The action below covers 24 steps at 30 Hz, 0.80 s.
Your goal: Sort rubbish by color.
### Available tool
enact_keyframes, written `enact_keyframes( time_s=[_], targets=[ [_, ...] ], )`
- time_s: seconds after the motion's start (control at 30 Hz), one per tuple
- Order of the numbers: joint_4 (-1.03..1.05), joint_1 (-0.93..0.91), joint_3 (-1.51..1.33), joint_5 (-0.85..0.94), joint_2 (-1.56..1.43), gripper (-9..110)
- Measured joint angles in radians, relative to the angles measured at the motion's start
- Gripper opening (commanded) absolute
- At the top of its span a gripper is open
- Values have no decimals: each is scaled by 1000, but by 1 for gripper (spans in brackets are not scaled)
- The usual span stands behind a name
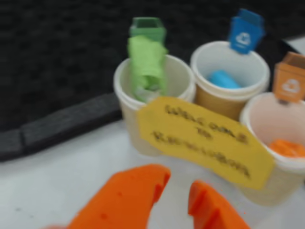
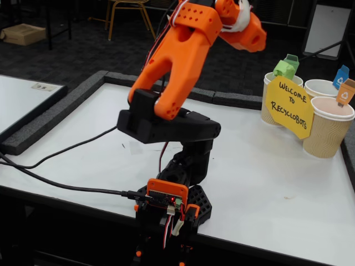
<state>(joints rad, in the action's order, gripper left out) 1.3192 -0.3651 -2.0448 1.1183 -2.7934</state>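
In the wrist view a green crumpled lump (image 1: 147,67) sits high at the back rim of the left white cup (image 1: 125,95), sticking up above it. A light blue lump (image 1: 224,78) lies inside the middle cup (image 1: 217,102). An orange lump (image 1: 286,148) lies inside the right cup (image 1: 257,121). My orange gripper (image 1: 178,183) is at the bottom edge, a short way in front of the cups, open with nothing between its fingers. In the fixed view the green lump (image 2: 283,70) shows at the left cup's rim, and the gripper (image 2: 249,33) is raised to the left of the cups.
A yellow "Welcome to Recyclobots" sign (image 1: 205,138) hangs across the cups' fronts. Green (image 1: 147,28), blue (image 1: 245,31) and orange (image 1: 290,78) bin tags stand behind the cups. A dark foam border (image 2: 72,105) edges the white table (image 2: 266,183); cables (image 2: 55,160) run off to the left.
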Motion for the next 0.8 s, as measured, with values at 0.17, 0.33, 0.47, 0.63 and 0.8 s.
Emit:
enact_keyframes(
  time_s=[0.17, 0.33, 0.47, 0.63, 0.8],
  targets=[
    [-67, 91, -95, -256, 0, 0],
    [-150, 187, -207, -522, 0, 0],
    [-219, 275, -321, -729, -3, 0],
    [-328, 337, -503, -882, -15, 0],
    [-423, 365, -721, -913, -71, 0]
  ],
)
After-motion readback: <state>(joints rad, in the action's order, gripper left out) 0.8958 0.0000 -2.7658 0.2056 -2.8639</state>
